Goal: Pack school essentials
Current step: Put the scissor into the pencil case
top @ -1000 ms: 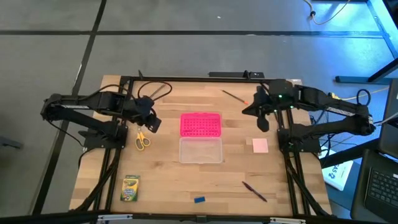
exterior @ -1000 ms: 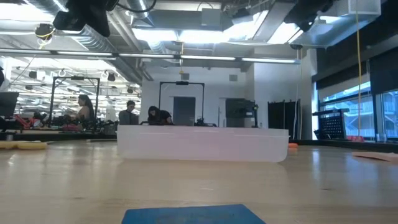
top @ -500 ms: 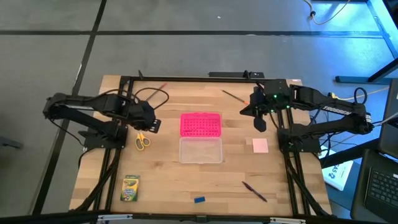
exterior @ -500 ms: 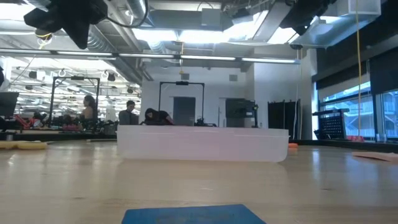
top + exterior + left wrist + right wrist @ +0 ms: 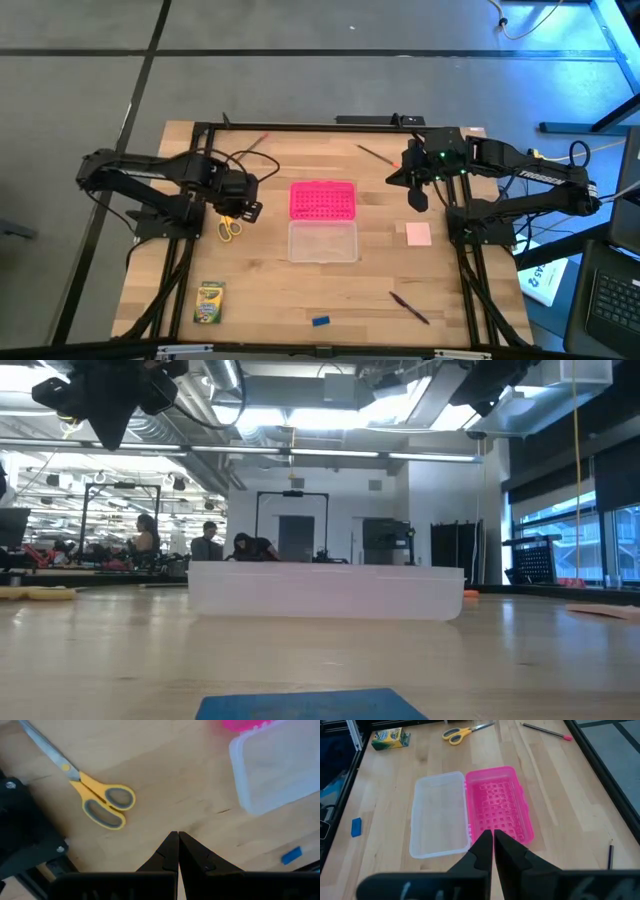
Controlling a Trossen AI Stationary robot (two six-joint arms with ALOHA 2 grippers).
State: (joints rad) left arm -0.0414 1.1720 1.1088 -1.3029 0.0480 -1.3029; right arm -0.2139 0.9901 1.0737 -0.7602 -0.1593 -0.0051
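Nearing scissors (image 5: 230,227), left hand (image 5: 250,211) closed

Overhead, table-level and two wrist views, all sharing clear box (image 5: 323,241).

The pale wooden plank tabletop (image 5: 370,280) stands on a grey concrete floor (image 5: 300,80) crossed by dark seams. A bright blue glow (image 5: 610,50) falls on the floor at the far right corner. Across the tabletop lies a large open hall under an exposed ceiling with silver ducts (image 5: 190,435) and white strip lights (image 5: 330,415). A black rectangular frame (image 5: 292,525) stands mid-room. People (image 5: 208,542) sit at distant benches, and tall windows (image 5: 560,530) show blue on the right.
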